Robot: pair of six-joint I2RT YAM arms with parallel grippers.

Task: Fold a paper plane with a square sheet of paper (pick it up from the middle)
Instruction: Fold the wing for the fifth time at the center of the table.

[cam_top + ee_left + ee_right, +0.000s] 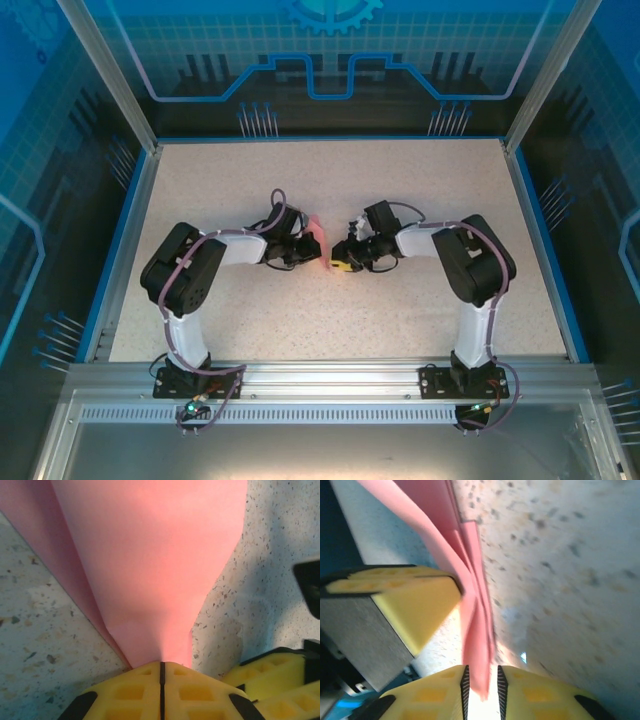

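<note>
Left pincer (pixel 161 666) is seen clamped shut on the narrow end of the paper plane (pixel 150 570), at the middle of the bench (pixel 40 630). Right pincer (pixel 481 675) is found slightly parted, the plane's folded edge lying between its fingers.

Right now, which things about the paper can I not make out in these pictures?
1. The paper's far end: left wrist view, cut off by the top edge.
2. Its whole shape: top view, too small, partly behind the left gripper.
3. Whether the right gripper pinches it: right wrist view, blurred close up.
</note>
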